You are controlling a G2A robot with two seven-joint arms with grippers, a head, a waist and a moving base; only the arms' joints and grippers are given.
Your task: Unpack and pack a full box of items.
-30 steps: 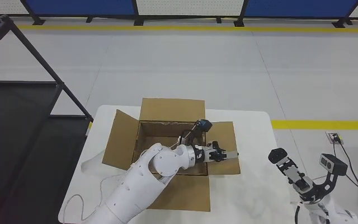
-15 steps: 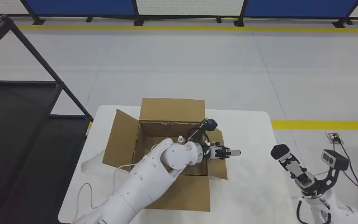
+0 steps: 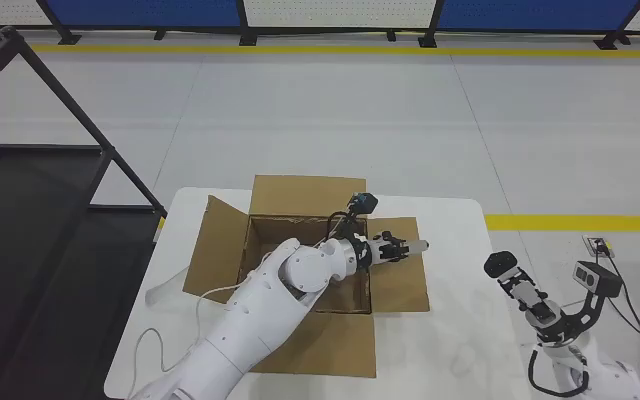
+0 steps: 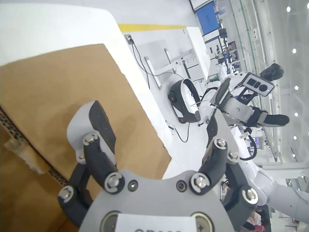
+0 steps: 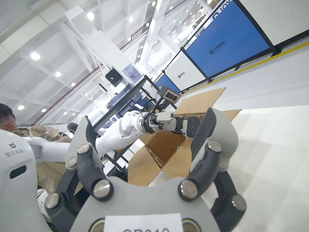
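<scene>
**Inspector:** Start at the left of the frame. What stands there?

**Recorder:** A black rack (image 3: pixel 60 230) runs down the left edge. Beside it, the white table (image 3: pixel 455 335) occupies the lower centre.

**Inspector:** Where is the task item?

**Recorder:** The cardboard box (image 3: pixel 215 255) sits on the table at centre frame, with all four flaps folded outward. The left arm (image 3: pixel 300 280) crosses its opening from the lower left and hides most of the inside. Contents cannot be determined.

**Inspector:** The gripper on that arm?

**Recorder:** The left gripper (image 3: pixel 415 245) is just right of centre, above the right flap (image 3: pixel 400 288), and points toward the right edge of the frame. In its wrist view the fingers are spread wide and grip nothing. The brown flap and the table's edge lie beneath them.

**Inspector:** And further right?

**Recorder:** The right gripper (image 3: pixel 503 272) is in the lower right of the frame, near the table's right edge and well apart from the box. Its wrist view shows the fingers spread wide and gripping nothing, turned toward the box's open side.
</scene>
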